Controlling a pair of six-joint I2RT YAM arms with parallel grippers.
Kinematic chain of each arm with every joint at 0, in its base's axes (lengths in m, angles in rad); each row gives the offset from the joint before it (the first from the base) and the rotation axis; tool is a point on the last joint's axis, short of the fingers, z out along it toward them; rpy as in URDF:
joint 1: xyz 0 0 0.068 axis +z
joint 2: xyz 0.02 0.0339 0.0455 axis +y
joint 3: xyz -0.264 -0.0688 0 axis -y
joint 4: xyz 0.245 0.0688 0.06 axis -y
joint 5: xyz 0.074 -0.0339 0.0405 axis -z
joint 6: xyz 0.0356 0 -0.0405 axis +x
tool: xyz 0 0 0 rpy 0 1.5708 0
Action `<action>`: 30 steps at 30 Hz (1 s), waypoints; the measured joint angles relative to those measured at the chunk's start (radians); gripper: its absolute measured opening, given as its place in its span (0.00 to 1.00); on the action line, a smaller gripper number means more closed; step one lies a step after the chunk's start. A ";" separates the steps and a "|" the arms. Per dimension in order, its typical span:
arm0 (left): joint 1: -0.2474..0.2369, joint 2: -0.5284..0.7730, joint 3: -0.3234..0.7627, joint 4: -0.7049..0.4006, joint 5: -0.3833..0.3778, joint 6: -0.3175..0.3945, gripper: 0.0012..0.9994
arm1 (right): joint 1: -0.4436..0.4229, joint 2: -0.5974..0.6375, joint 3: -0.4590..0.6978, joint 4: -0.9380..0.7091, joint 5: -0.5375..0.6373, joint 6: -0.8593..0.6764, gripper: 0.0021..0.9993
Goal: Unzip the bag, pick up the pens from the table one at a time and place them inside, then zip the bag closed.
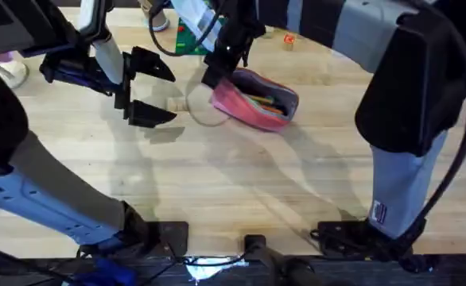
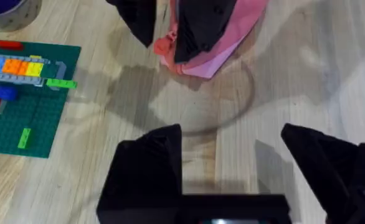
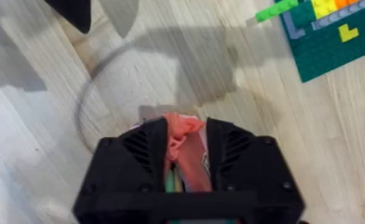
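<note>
Bag [image 1: 257,101] end is clamped in the right gripper [image 1: 217,73]; left gripper [image 1: 148,89] hangs open just beside it over the counter [image 1: 241,183]. Pens [image 1: 263,102] lie inside the open bag. Judged remaining: zipping closed.

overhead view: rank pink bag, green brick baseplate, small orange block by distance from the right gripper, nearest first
1. The pink bag: the right gripper is shut on its end nearest the left arm, so they touch.
2. The green brick baseplate: just beyond the gripper, toward the table's far edge.
3. The small orange block: farthest, out past the bag's other end.
</note>
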 joint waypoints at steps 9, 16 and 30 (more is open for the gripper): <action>0.000 0.000 0.000 0.000 0.000 0.000 0.99 | 0.003 0.000 0.000 -0.002 -0.006 0.000 0.25; 0.000 0.000 0.000 0.000 0.000 0.000 0.99 | 0.003 0.000 0.000 -0.002 -0.007 0.005 0.04; 0.000 0.000 0.000 0.000 0.000 0.000 0.99 | 0.015 -0.017 0.000 -0.033 -0.003 0.054 0.03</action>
